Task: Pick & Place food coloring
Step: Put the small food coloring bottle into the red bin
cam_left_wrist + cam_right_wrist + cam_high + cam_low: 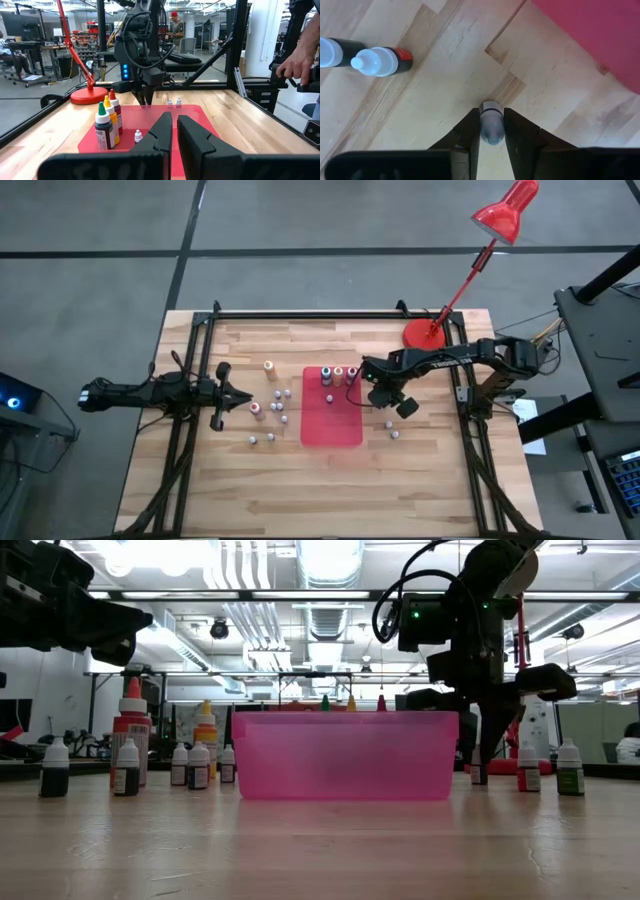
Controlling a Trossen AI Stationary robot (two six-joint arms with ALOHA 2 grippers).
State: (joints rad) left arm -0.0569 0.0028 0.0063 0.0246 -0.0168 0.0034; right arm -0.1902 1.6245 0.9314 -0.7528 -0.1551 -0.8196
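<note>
The right pincer (491, 131) is clenched on a tiny food-colouring bottle with a pale whitish cap (490, 124), one dark matte finger pressed to each side of it. The bottle's long axis runs along the fingers, with its rounded pale end toward the camera and its dark-banded body toward the bench, so it seems to stand upright, though the wrist view alone leaves that a little unsure. In the high view this pincer (385, 394) sits just beside the right edge of the flat red rectangular plastic tray (331, 430), over the light wooden plank bench (430, 470). On the planks near the held bottle lie two more small bottles with white caps (380, 60), side by side, caps pointing the same way.

Three taller bottles with green, yellow and red pointed tips (108, 122) stand upright together at the tray's far end, with one small white-capped bottle (138, 135) near them.

The left pincer (171, 131) waits to the left of the tray, its fingers nearly together and grasping nothing, with loose little bottles (277, 407) scattered between it and the tray. A red desk lamp with a round base (423, 332) stands at the bench's far right corner.
</note>
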